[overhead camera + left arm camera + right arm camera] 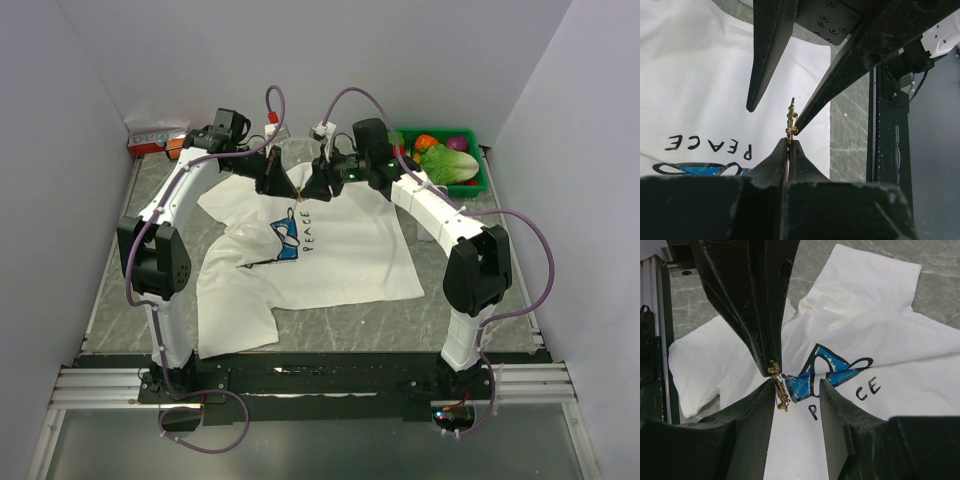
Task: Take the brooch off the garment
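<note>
The garment (340, 255), a white T-shirt with a blue print and the word "PEACE", lies spread and partly rumpled on the table. Above the shirt my two grippers meet tip to tip. My left gripper (789, 143) is shut on the lower end of the brooch (790, 116), a tiny gold pin that sticks out past its fingertips. My right gripper (797, 385) is open. The brooch (780, 391) lies against the inner side of its left finger (760, 410), with the other finger well apart. From above, the left gripper (276, 182) and right gripper (320, 186) hang over the garment.
A green basket (478, 183) with vegetables stands at the back right. A small box (155, 138) sits at the back left corner. White walls close in on both sides. The marbled table (500, 329) shows around the shirt.
</note>
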Motion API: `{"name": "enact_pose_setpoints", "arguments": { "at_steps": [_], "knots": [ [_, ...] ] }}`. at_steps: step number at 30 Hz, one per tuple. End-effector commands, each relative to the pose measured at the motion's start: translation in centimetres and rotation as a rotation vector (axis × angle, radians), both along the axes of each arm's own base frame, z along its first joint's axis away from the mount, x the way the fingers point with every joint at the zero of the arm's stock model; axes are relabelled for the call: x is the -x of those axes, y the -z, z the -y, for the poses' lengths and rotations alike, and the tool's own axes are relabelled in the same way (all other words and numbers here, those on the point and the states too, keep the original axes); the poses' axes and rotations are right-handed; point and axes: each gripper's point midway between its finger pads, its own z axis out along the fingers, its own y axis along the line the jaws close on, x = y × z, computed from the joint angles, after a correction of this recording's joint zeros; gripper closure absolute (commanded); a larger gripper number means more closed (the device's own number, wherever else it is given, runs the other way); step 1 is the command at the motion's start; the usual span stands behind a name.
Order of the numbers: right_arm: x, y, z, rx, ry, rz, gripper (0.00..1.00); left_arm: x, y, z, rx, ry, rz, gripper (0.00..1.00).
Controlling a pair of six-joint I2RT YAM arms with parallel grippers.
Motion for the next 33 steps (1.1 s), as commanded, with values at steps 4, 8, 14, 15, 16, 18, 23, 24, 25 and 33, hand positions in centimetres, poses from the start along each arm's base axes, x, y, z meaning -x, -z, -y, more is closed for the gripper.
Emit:
{"name": "enact_pose_setpoints", "arguments": {
  "at_steps": [4, 8, 14, 15, 16, 18, 23, 24, 25, 33],
  "knots": [
    [-3.0, -0.2, 0.4, 0.012, 0.101, 0.055, 0.53, 1.0, -2.4, 1.1, 0.046, 0.062, 0.060, 0.99],
    [-3.6, -0.5, 0.8, 0.015, 0.126, 0.067, 0.53, 1.0, -2.4, 1.1, 0.044, 0.061, 0.064, 0.99],
    [-4.2, -0.9, 1.8, 0.006, 0.153, 0.065, 0.53, 0.9, -2.1, 1.1, 0.039, 0.059, 0.059, 0.99],
    [-4.2, -0.9, 1.9, 0.004, 0.152, 0.063, 0.53, 0.8, -2.1, 1.1, 0.039, 0.058, 0.060, 0.99],
    [-4.3, -0.8, 2.0, 0.004, 0.156, 0.060, 0.53, 0.8, -2.1, 1.1, 0.038, 0.056, 0.058, 0.99],
    [-4.3, -1.0, 2.2, 0.000, 0.158, 0.057, 0.53, 0.7, -2.1, 1.1, 0.038, 0.054, 0.057, 0.99],
    [-4.2, -1.1, 2.5, -0.006, 0.163, 0.051, 0.53, 0.6, -1.7, 1.1, 0.029, 0.050, 0.049, 0.99],
    [-4.2, -1.2, 2.5, -0.008, 0.160, 0.051, 0.54, 0.5, -1.7, 1.1, 0.028, 0.047, 0.048, 0.99],
    [-4.0, -1.1, 2.5, -0.011, 0.154, 0.046, 0.53, 0.4, -1.7, 1.1, 0.027, 0.045, 0.052, 0.99],
    [1.1, -5.7, 1.9, -0.096, -0.058, 0.096, 0.54, -0.8, -0.5, 0.7, -0.036, -0.016, 0.051, 0.99]
  ]
}}
